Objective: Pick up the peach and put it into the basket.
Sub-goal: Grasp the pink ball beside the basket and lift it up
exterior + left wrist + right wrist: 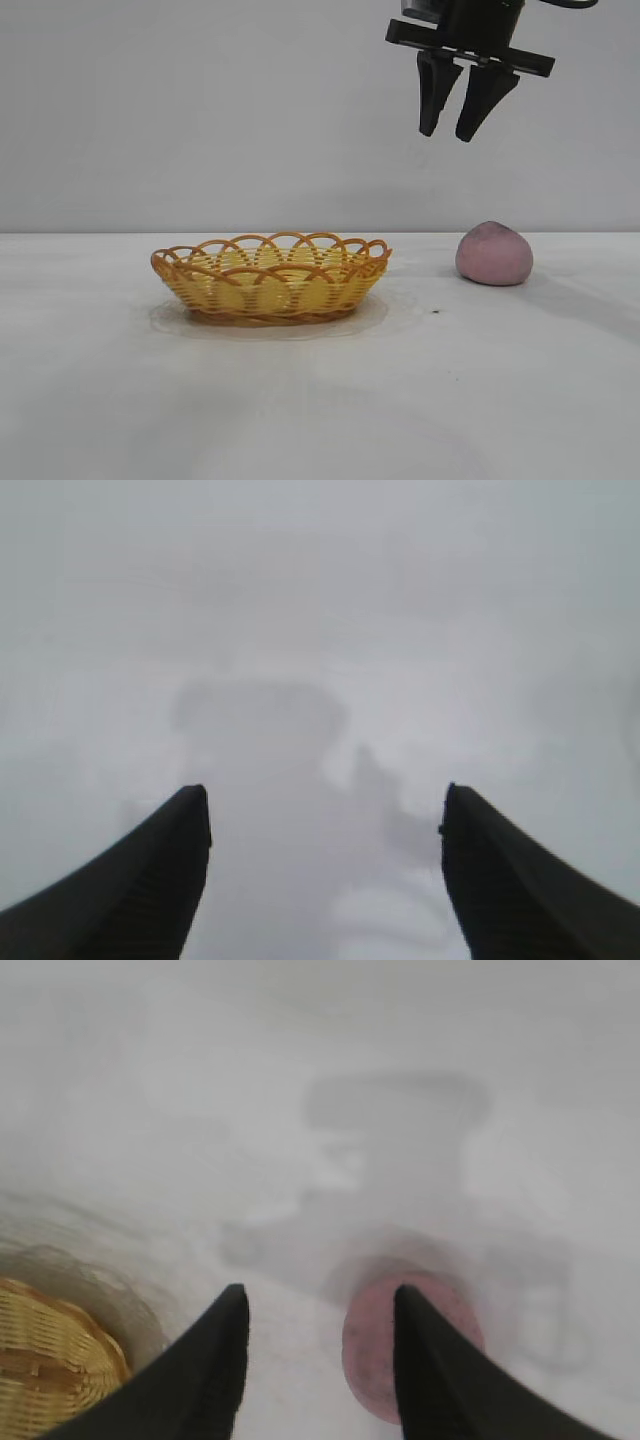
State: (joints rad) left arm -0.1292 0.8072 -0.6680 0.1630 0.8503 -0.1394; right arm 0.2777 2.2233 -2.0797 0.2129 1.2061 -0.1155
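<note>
The dusty pink peach (494,254) sits on the white table to the right of the yellow woven basket (270,277) with its orange looped rim. My right gripper (448,134) hangs open and empty high above the table, above and a little left of the peach. In the right wrist view the peach (372,1350) lies far below, partly behind one finger, and the basket (55,1365) shows at the edge. My left gripper (325,800) is open and empty over bare table; it is outside the exterior view.
The white table (320,400) stretches wide around the basket and peach, with a plain grey wall behind. A tiny dark speck (435,311) lies in front of the peach.
</note>
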